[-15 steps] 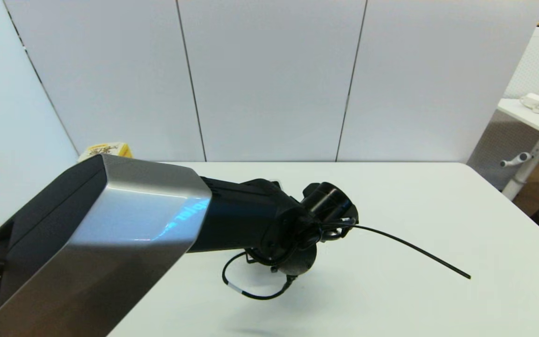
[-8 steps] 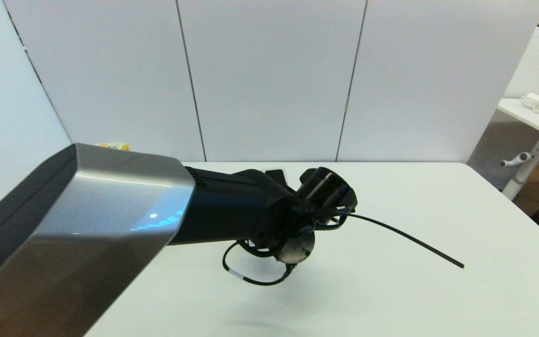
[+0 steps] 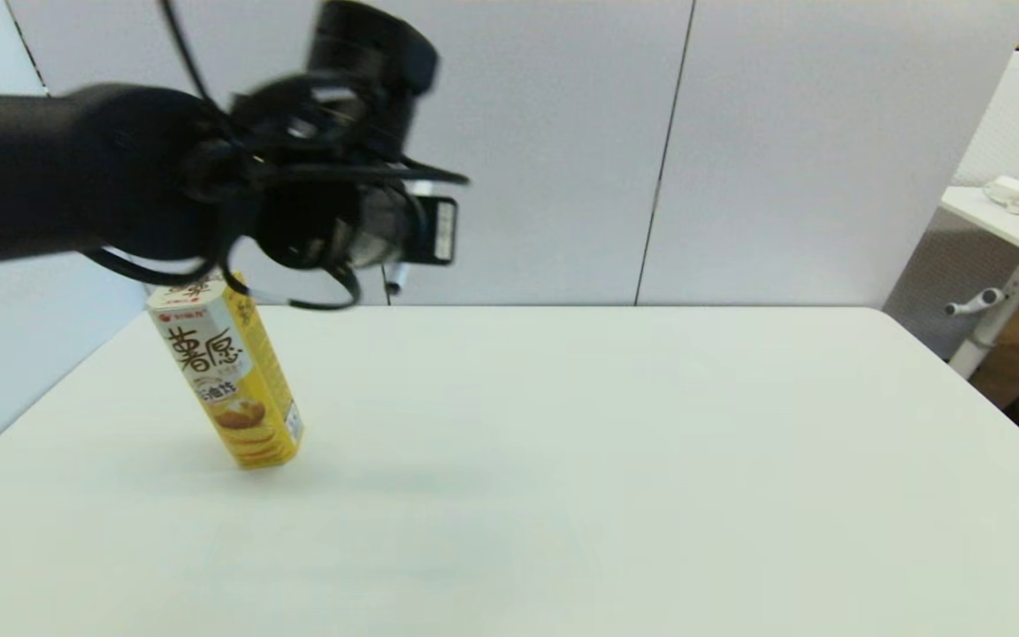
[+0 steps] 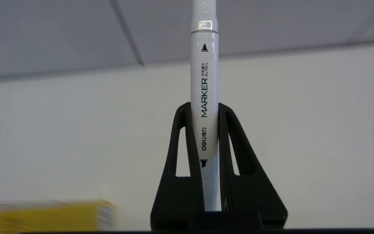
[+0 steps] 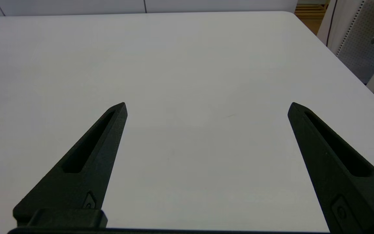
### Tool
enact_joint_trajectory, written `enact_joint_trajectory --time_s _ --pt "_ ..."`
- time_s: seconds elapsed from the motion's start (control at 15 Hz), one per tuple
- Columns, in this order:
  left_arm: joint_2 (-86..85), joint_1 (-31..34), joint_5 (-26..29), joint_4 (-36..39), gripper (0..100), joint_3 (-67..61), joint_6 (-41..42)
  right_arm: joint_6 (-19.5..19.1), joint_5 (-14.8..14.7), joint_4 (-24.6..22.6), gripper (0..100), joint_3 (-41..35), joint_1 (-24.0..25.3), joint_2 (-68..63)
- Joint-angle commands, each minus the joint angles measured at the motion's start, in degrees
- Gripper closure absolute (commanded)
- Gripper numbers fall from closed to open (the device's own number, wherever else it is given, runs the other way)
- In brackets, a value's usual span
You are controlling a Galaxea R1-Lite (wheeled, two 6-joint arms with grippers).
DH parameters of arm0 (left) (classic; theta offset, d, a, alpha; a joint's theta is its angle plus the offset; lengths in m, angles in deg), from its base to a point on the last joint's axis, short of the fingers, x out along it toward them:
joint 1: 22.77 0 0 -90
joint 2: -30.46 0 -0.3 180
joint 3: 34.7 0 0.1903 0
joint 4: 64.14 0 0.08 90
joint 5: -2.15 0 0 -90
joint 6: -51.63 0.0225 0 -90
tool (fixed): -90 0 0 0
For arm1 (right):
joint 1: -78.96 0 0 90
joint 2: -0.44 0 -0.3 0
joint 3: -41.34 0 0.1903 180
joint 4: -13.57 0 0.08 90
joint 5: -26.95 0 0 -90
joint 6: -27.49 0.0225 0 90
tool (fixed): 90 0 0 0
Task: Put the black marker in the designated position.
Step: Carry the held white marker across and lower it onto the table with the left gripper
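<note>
The right gripper (image 5: 206,107) is seen spread wide and empty above bare white table (image 5: 187,65), out of the head view, presumably parked. Nearer the work, the black marker (image 4: 204,97) is clamped between the two fingers (image 4: 182,152) of the left gripper (image 3: 394,265), the barrel being pinched about its printed middle with much of its length projecting beyond the tips. A light, stiff, smooth barrel is judged likely, so a firm mid-barrel hold is favoured, since a slick round body may be rotated or slid by a hold near one end. In the head view the gripper is carried high over the table's far left, blurred, and what seems to be the marker's dark tip is glimpsed below it. The yellow snack box (image 3: 226,380) stands just beneath and should be given clearance. Ample open tabletop is offered centre and right, well inside the far and right edges.
</note>
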Motion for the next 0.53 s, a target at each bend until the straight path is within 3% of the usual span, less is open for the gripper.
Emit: enact_joint_trajectory --time_s 0.07,0.27,0.4,0.53 --pt "-16.0 20.5 10.7 11.9 100 3.5 20.6 0.0 0.0 0.0 0 0.0 0.1 0.0" --pt "-23.1 33.0 7.7 13.7 100 1.1 21.1 0.0 0.0 0.0 0 0.0 0.0 0.0" --pt "-26.7 40.8 2.5 12.2 100 -1.3 23.2 0.0 0.0 0.0 0 0.0 0.1 0.0" --pt "-29.2 44.8 -0.9 11.8 100 -6.0 23.4 0.0 0.0 0.0 0 0.0 0.0 0.0"
